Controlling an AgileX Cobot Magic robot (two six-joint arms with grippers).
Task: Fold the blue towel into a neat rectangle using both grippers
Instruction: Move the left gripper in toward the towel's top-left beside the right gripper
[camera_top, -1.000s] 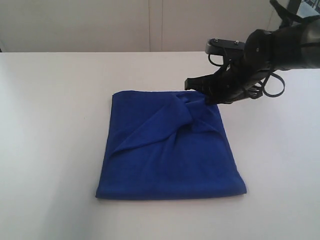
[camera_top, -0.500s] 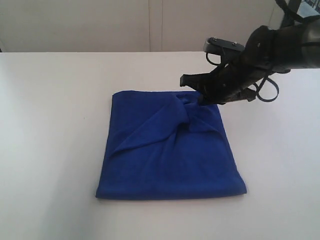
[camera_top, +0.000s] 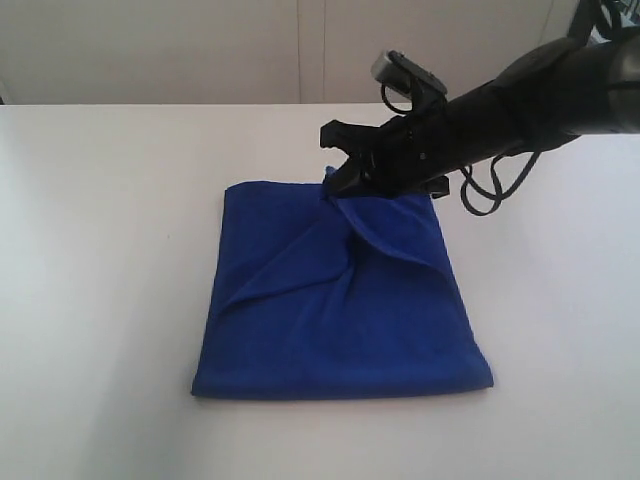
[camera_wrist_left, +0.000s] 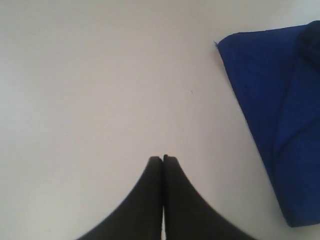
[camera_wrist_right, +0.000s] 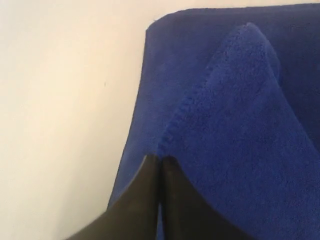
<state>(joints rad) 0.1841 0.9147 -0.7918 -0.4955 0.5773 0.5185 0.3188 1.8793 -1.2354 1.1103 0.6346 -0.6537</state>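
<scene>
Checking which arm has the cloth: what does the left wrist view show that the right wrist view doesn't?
Left wrist only: the left gripper, shut on nothing over bare table, apart from the towel. Right wrist only: the right gripper, shut on a raised towel fold. Both: the blue towel on the white table.

The right gripper shows only its closed tips; cloth of the blue towel seems pinched between them, unconfirmed. Both wrist views crop the towel; the right arm runs off-frame.
</scene>
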